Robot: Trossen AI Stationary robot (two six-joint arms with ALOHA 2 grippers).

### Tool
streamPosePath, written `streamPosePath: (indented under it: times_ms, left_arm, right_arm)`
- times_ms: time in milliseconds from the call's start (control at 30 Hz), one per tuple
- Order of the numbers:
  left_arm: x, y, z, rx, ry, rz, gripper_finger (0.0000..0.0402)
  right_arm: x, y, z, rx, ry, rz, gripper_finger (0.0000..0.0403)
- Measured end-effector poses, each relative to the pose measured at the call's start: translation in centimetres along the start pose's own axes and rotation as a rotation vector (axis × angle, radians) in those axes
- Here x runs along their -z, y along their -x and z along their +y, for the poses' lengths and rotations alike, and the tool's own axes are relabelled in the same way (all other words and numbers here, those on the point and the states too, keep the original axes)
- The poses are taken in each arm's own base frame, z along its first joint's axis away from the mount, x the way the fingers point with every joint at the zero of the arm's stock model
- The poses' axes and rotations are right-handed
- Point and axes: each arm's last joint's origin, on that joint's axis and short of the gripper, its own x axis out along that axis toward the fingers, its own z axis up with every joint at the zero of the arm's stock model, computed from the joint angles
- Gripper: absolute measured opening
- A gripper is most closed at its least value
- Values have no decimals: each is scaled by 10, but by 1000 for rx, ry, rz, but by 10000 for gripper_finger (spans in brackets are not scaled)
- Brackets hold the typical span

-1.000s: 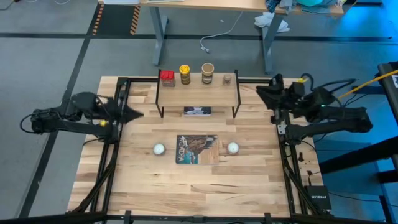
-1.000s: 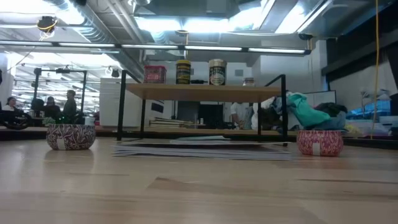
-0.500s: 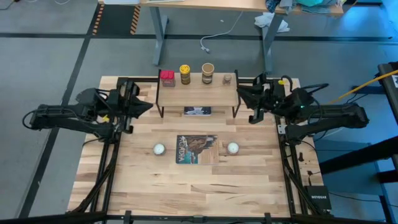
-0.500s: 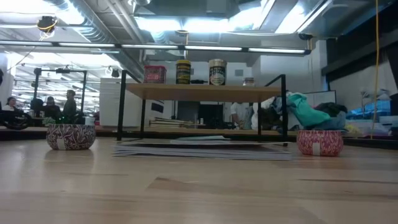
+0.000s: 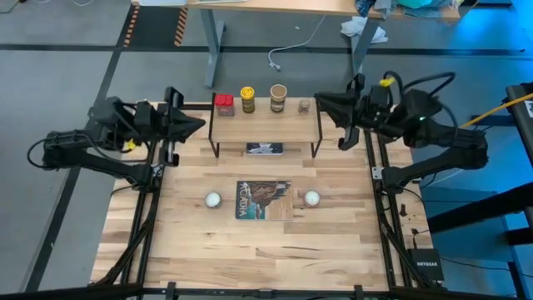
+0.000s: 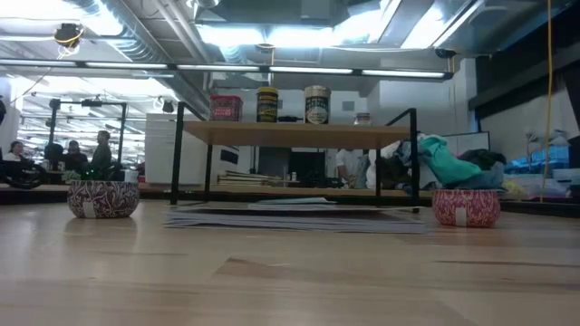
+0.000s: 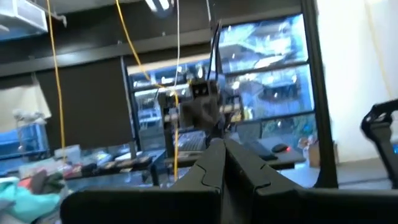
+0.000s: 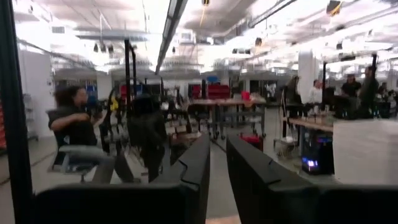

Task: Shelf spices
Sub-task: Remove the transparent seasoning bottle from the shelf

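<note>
All four spices, tin (image 5: pixel 224 102) to smallest jar (image 5: pixel 305 106), on shelf (image 5: pixel 265 125); nothing left for you. Left gripper (image 5: pixel 198 125) closed, empty. Right gripper (image 5: pixel 320 101): slim gap, empty.

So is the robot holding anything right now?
No. The left end effector and right end effector both hold nothing; all four spices stand on the shelf.
</note>
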Motion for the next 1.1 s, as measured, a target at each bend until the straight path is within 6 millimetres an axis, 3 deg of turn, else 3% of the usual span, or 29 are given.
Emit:
streamPosePath:
  times_ms: [167,400,600,833,1100]
  left_arm:
    - [-10,-12,7,-33,-34,136,17]
    - [-8,-28,12,-37,-90,319,115]
    - [-13,-29,17,-160,-206,349,181]
    - [-32,-13,21,-221,-244,312,196]
    - [-44,5,23,-247,-225,276,196]
  right_arm:
    - [-16,1,-1,4,61,-39,60]
    - [-10,2,-7,206,184,50,60]
    - [-4,3,-11,360,238,140,60]
    - [6,4,-24,433,266,245,60]
    - [7,-14,-52,465,233,377,60]
